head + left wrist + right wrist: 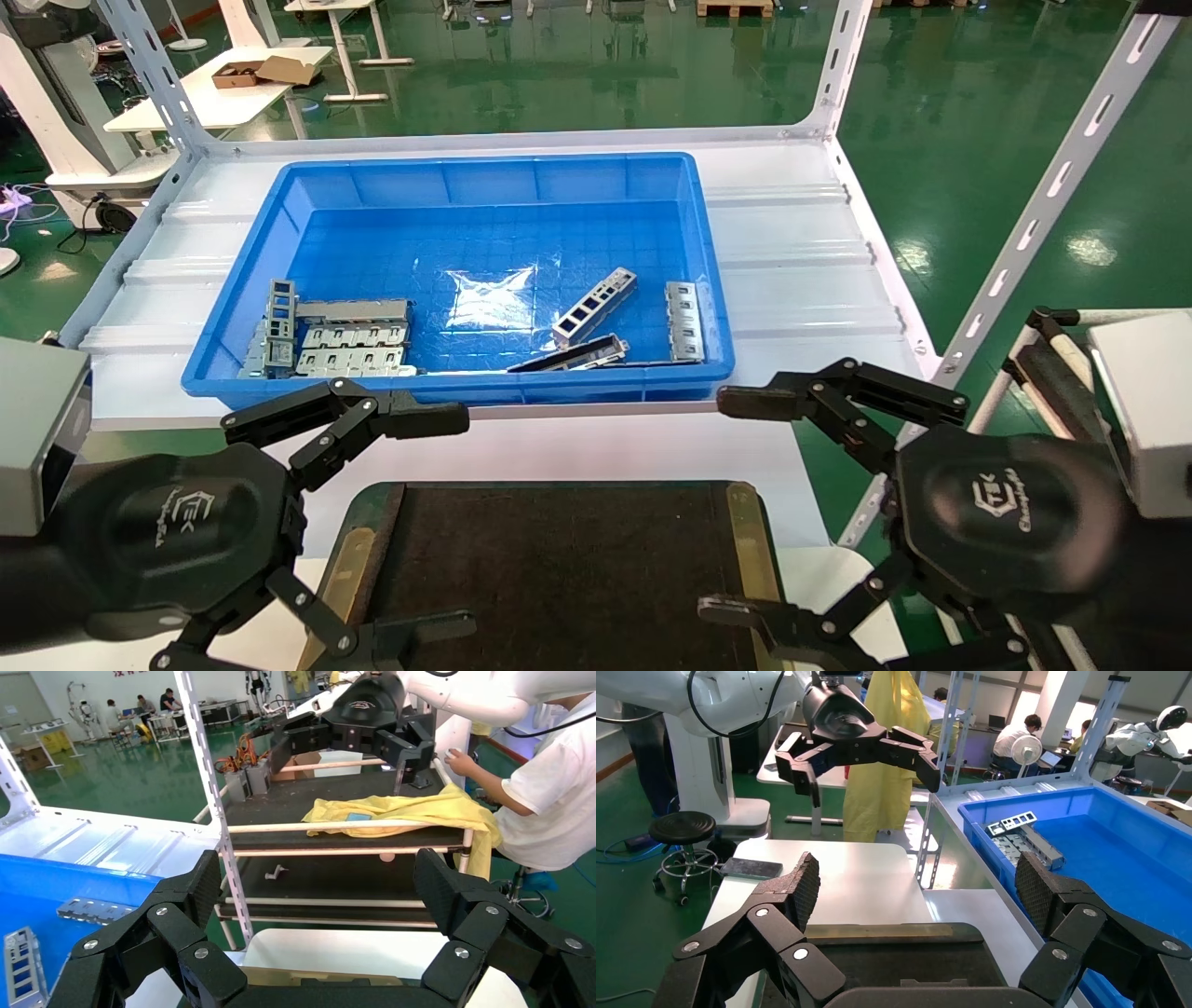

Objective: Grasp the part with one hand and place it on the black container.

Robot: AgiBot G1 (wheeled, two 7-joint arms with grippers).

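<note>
Left tool (424,522): fingers spread wide, nothing held; poised over the near left corner of the black container (559,568), short of the blue bin (251,270).
Right tool (745,508): likewise wide open and empty; poised at the container's near right corner.
The part (594,307): light silver channel bar, cut-outs facing up, lying at a slant on the bin floor right of centre; apart from the darker slim bar (570,356) nearer the front wall and from the upright piece (684,321) by the right wall.
Grey slotted plates (354,349): stacked in the bin's front left corner, well apart from the part.
The black container: flat on the white surface (596,447), bare, just in front of the bin.
Handling, as judged: right tool nearer; best lowered with fingers across the bar's narrow width, turned to match its slant, gripped at mid-length. Lifted clear of the front wall before crossing to the container.
</note>
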